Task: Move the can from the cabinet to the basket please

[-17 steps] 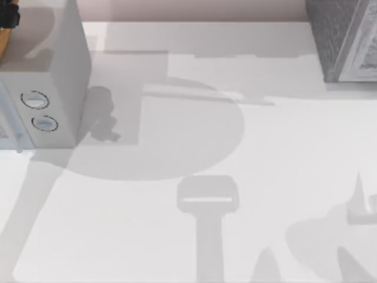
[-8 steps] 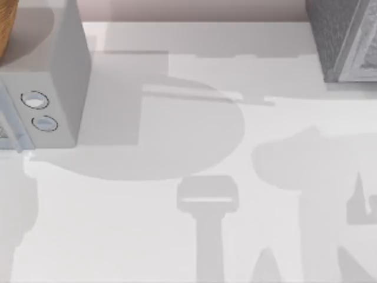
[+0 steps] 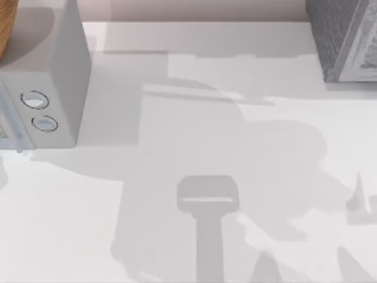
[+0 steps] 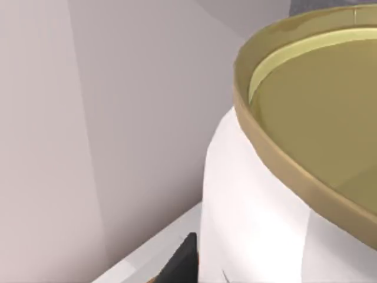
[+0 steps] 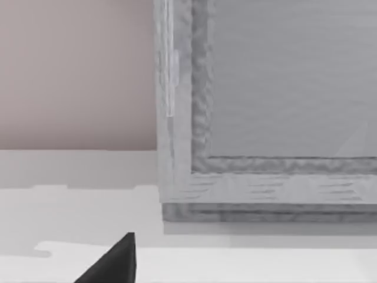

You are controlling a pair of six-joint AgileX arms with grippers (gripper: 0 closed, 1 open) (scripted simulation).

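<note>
The can (image 4: 259, 206) looks light, stiff and slick, best held mid-wall; whether my left jaws pinch it, I cannot tell.

The cabinet (image 3: 347, 38) stands at the table's (image 3: 194, 147) far right corner, the box with two dials (image 3: 44, 88) at the far left — well apart, with bare tabletop between them. The basket (image 3: 6, 26) sits at the far left edge, on top of the dial box — only its curved rim in view.
</note>
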